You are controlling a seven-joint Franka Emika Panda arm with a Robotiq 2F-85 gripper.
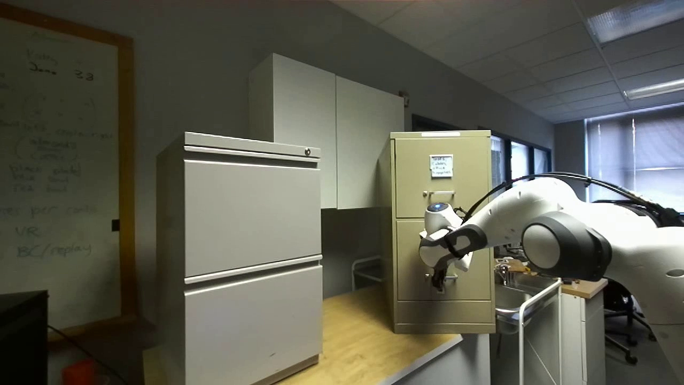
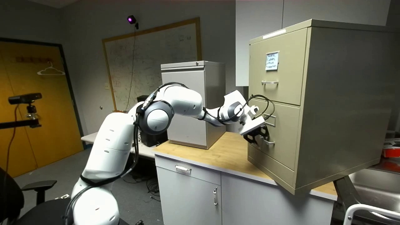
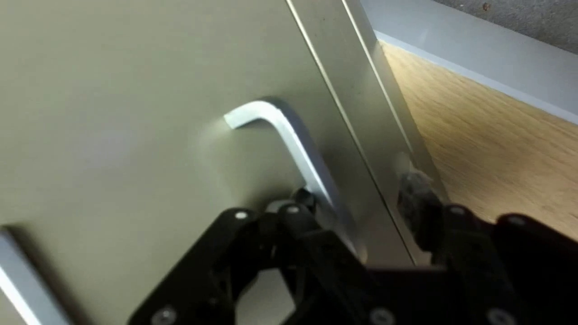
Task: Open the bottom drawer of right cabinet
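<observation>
Beige metal bottom drawer (image 2: pixel 286 134): closed, in tall beige metal cabinet (image 2: pixel 340 103), right on wood-topped desk (image 2: pixel 225 153).
Black hand (image 3: pixel 361 201): spread astride silver bar handle (image 3: pixel 300 153), empty.
Reach: seemingly done; yet to pull.

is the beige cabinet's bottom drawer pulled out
No, in an exterior view the bottom drawer sits flush with the front of the beige cabinet.

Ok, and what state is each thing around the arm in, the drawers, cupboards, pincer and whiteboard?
Bottom drawer of the right cabinet: closed.
Top drawer of that cabinet: closed.
Pincer: open, straddling the handle of the bottom drawer in the wrist view; contact unclear.
Grey cabinet's two drawers: closed.
Wall cupboards: closed.
Counter drawer: closed.
Counter door: closed.
Whiteboard: written on.
</observation>
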